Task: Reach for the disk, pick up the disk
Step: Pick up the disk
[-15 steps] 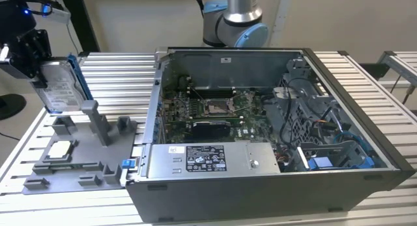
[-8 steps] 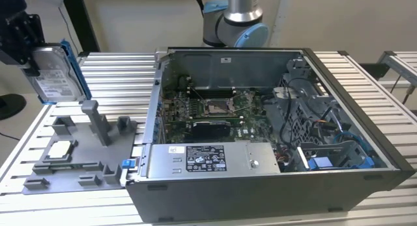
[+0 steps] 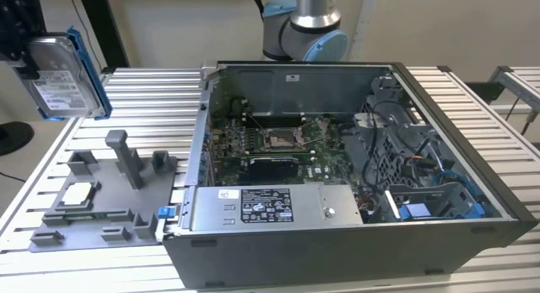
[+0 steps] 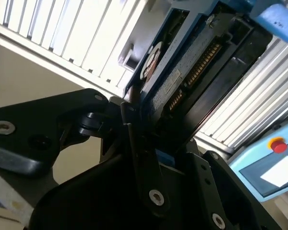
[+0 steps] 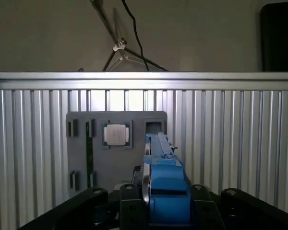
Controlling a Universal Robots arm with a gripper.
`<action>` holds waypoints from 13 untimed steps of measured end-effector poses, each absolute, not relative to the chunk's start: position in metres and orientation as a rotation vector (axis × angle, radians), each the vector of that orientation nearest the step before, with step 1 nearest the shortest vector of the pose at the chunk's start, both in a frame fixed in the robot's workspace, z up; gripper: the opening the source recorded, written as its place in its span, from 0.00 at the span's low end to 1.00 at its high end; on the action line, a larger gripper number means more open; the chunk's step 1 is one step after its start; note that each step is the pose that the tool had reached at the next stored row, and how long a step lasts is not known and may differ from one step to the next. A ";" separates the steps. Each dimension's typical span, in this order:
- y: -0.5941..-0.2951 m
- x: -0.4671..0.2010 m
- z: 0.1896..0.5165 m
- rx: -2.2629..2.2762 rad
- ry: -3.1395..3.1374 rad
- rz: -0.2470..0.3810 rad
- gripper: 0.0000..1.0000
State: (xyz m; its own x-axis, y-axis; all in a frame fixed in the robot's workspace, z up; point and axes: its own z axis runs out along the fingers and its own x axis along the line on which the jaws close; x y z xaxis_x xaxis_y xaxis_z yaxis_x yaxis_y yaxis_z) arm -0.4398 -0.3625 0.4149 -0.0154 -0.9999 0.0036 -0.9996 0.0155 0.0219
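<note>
The disk, a silver-grey drive with a white label in a bright blue bracket, hangs high above the slatted table at the exterior view's far left. It stands nearly upright, label facing outward. My black gripper is shut on its upper end. In the first wrist view the disk runs edge-on between the black fingers, above the grey fixture plate. In the second wrist view the disk shows its circuit-board side and connector pins, clamped at its near end.
An open computer case fills the exterior view's middle and right, with a grey box bearing a black label at its front. A grey fixture plate with upright posts holds a small silver chip below the gripper. The arm's base stands behind the case.
</note>
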 end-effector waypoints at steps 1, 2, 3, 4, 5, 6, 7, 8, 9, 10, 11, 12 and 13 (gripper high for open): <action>-0.362 -0.440 0.419 2.192 -2.226 -0.020 0.00; -0.362 -0.440 0.424 2.192 -2.226 -0.020 0.00; -0.362 -0.440 0.429 2.192 -2.226 -0.020 0.00; -0.362 -0.440 0.433 2.192 -2.226 -0.020 0.00; -0.362 -0.440 0.438 2.192 -2.226 -0.020 0.00; -0.362 -0.440 0.442 2.192 -2.226 -0.020 0.00; -0.362 -0.440 0.447 2.192 -2.226 -0.020 0.00; -0.362 -0.440 0.452 2.191 -2.226 -0.020 0.00; -0.362 -0.440 0.456 2.192 -2.226 -0.020 0.00; -0.362 -0.440 0.460 2.192 -2.226 -0.020 0.00; -0.362 -0.440 0.465 2.192 -2.226 -0.020 0.00; -0.362 -0.440 0.469 2.192 -2.226 -0.020 0.00; -0.363 -0.440 0.474 2.192 -2.226 -0.020 0.00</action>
State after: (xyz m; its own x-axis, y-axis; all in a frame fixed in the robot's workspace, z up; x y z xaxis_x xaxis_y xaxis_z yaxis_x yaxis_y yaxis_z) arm -0.4398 -0.3625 0.4742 -0.0154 -0.9999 0.0036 -0.9996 0.0155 0.0217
